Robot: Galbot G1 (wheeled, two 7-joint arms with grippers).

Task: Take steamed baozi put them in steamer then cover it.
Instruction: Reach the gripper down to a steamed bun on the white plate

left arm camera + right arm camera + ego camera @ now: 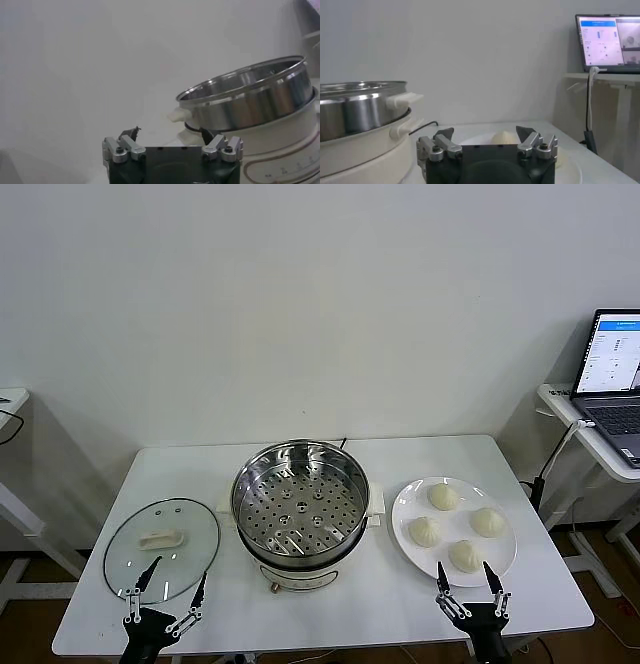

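Table [180, 469] first, since it's the biggest thing here: white, with everything laid out in a row. Dead centre sits the steamer [299, 509], perforated tray showing and nothing in it yet. At 9 o'clock from it lies the cover [162, 549], flat on the tabletop, handle up. At 3 o'clock is the white plate [405, 506] with all four steamed baozi [443, 497] on it, so basically zero progress: every bun needs moving, then the lid goes on. Off past the plate, a laptop [612, 384] sits on a side stand. The left gripper [165, 592] hovers at the cover's 6 o'clock edge, jaws spread wide, holding nothing. The right gripper [469, 578] hangs at the plate's 6 o'clock, fingers also apart and empty, probably going for the nearest bun.
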